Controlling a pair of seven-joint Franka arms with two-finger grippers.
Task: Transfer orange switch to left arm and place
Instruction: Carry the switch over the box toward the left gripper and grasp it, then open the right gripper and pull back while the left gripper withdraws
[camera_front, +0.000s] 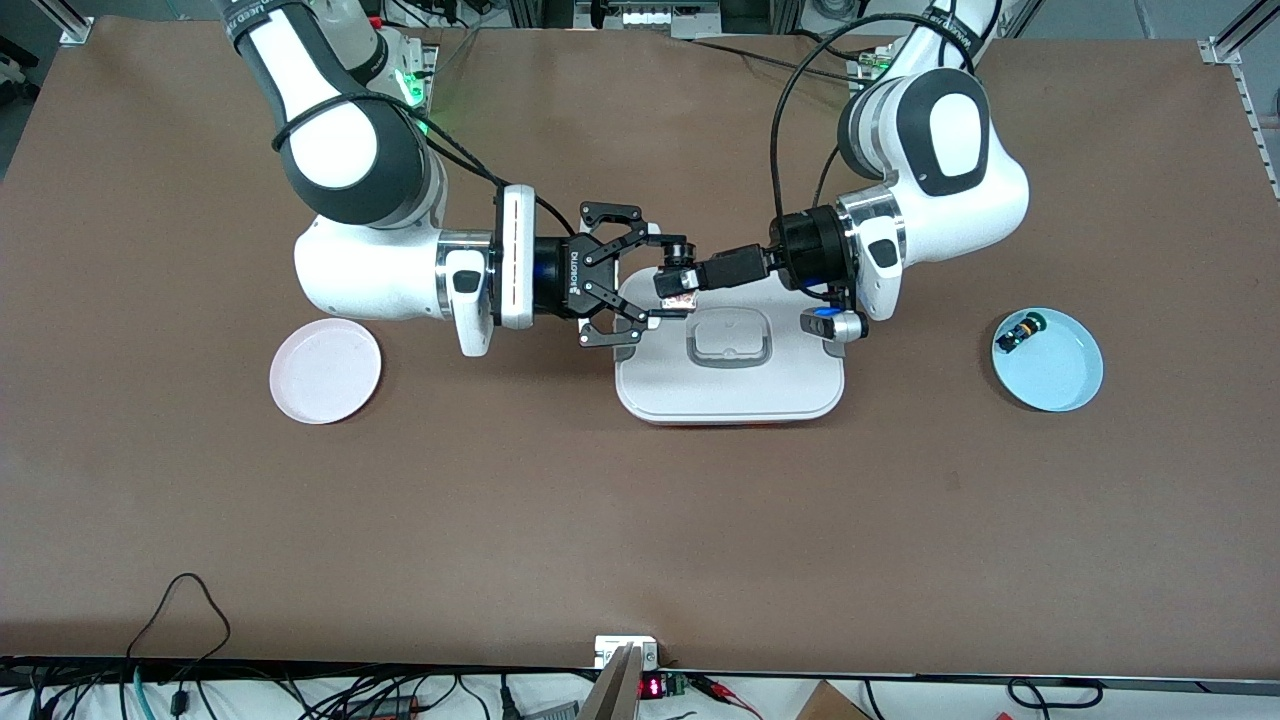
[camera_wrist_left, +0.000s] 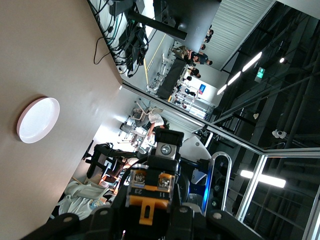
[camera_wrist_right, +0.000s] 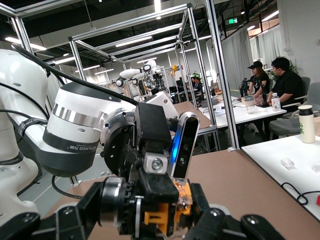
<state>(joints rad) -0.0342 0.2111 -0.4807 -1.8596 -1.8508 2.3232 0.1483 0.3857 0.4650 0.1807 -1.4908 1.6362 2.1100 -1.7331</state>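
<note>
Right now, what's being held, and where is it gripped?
The orange switch, above the box. The left gripper is shut on its body end; the right gripper straddles it, apparently letting go.

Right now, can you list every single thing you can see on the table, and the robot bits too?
orange switch: one, black and orange, up in the air over the box, between both grippers.
box: one, white with grey handle, mid-table.
pink plate: one, toward the right arm's end.
blue plate: one, toward the left arm's end.
small black switch: one, green and blue parts, on the blue plate.
left gripper: black, shut on the orange switch.
right gripper: black, fingers spread around the switch.
</note>
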